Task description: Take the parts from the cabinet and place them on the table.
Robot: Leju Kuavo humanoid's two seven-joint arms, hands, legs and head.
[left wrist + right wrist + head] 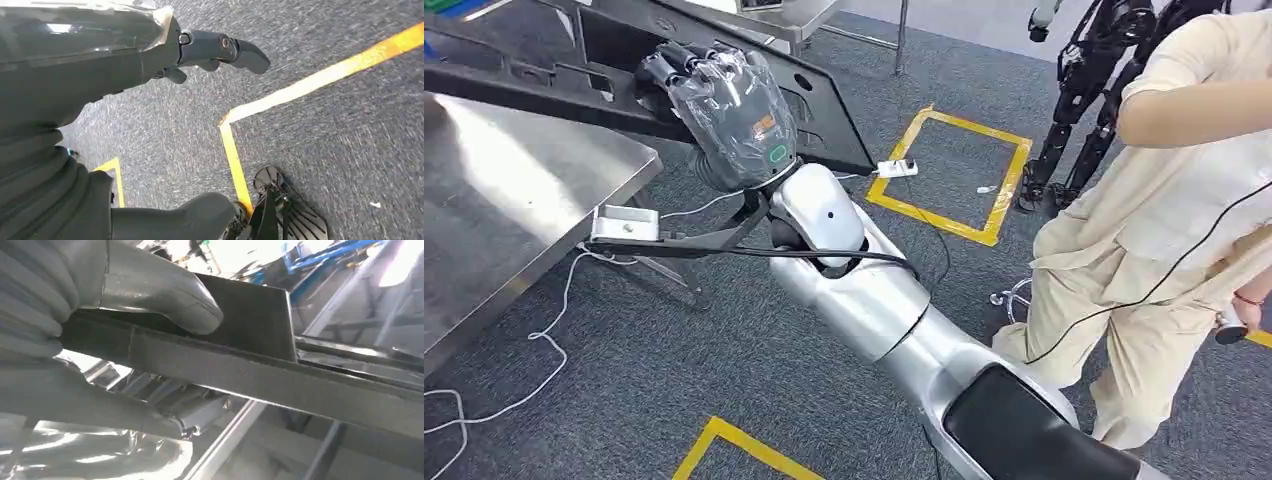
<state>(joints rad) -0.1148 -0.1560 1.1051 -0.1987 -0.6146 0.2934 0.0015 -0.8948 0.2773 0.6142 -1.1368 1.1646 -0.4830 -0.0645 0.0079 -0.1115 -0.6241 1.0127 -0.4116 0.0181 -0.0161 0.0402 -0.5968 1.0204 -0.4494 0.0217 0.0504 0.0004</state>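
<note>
The right hand (724, 110), wrapped in clear film, grips the edge of a long black panel (824, 110), thumb over its rim, carrying it tilted, raised above the steel surface (514, 200). The left hand (210, 50) hangs over carpet, loosely spread, holding nothing.

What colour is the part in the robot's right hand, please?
Black part; clearest in the head view.
</note>
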